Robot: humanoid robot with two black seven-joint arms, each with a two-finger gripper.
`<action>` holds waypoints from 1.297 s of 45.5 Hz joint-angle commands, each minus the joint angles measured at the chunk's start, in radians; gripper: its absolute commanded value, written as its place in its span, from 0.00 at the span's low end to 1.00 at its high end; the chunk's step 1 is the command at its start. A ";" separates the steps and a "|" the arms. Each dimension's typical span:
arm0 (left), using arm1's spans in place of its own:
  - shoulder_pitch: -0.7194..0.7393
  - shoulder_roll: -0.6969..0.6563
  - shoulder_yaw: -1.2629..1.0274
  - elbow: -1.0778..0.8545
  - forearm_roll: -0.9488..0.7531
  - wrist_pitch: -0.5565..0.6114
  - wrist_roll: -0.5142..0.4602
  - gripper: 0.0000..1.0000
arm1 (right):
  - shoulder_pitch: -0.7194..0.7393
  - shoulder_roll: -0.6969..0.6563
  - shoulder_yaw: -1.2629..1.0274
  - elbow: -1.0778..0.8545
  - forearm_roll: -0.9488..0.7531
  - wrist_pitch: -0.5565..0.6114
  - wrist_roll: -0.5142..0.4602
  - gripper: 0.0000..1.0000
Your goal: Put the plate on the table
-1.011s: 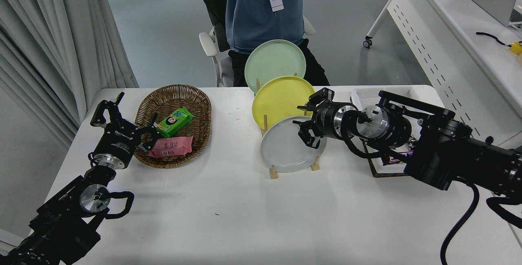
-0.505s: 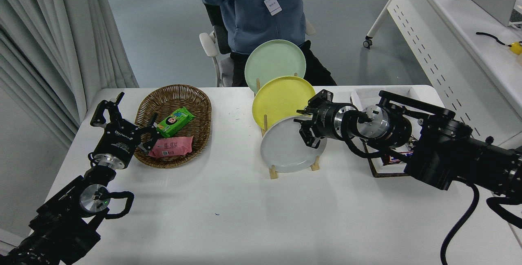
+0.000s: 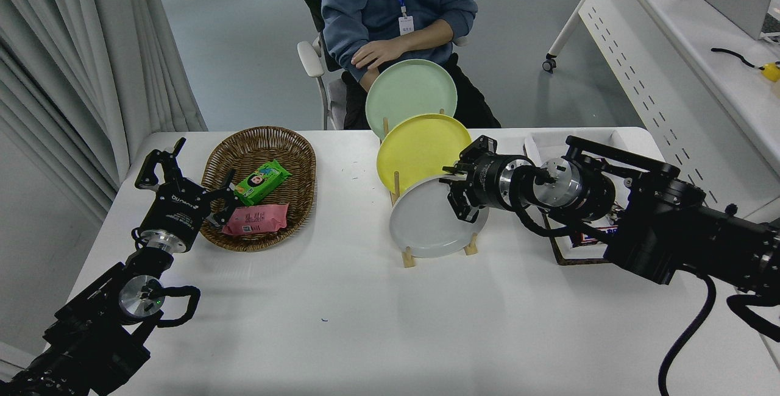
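The pale grey plate [image 3: 429, 222] stands on edge in the front slot of a wooden rack [image 3: 407, 257] on the white table [image 3: 341, 323]. My right gripper [image 3: 456, 196] reaches in from the right at the plate's upper right rim. Its jaws are drawn in on the rim, with one finger over the plate's face. The plate still rests in the rack. My left gripper [image 3: 195, 167] is parked open and empty at the lower left, beside the basket.
A yellow plate [image 3: 417, 149] and a mint green plate [image 3: 409, 94] stand behind in the same rack. A wicker basket [image 3: 262, 140] holds snack packs. A tray [image 3: 563, 259] lies under my right arm. A person [image 3: 396, 6] sits at the far side.
My right gripper's jaws have closed in on the grey plate's rim. The person has leaned forward and laid a hand near the green plate.
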 commanded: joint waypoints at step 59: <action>0.001 0.000 0.000 0.000 0.000 0.000 0.000 1.00 | 0.402 -0.209 0.044 0.077 0.065 0.013 -0.246 0.00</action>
